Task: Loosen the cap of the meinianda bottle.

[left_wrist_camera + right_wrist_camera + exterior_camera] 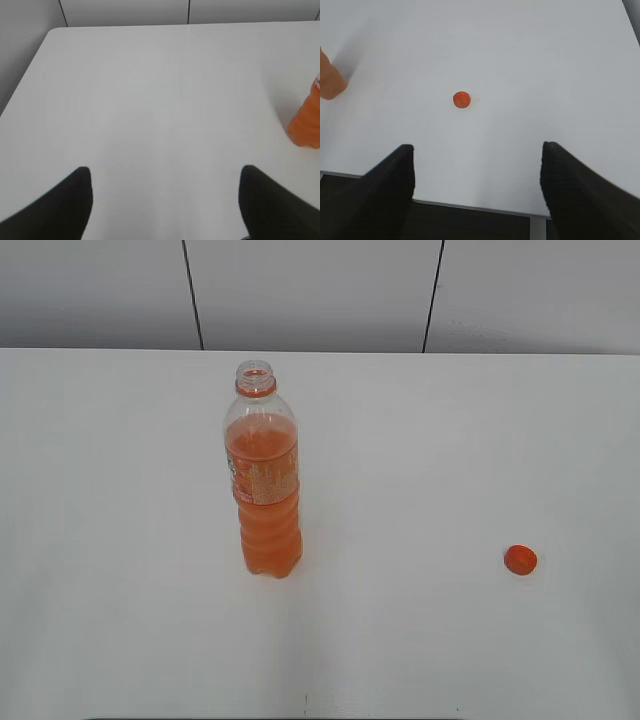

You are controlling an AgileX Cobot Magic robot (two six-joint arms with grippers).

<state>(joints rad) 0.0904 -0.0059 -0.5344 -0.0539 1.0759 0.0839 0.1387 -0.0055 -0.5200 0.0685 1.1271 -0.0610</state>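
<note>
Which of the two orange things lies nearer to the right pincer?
The cap. It lies loose on the table ahead of the open right pincer, while the meinianda bottle stands further left, uncapped.

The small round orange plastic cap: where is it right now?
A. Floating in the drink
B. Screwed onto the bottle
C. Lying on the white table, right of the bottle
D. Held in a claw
C: the small round orange plastic cap lies on the white table, apart from the open-necked clear plastic bottle of orange drink.
</note>
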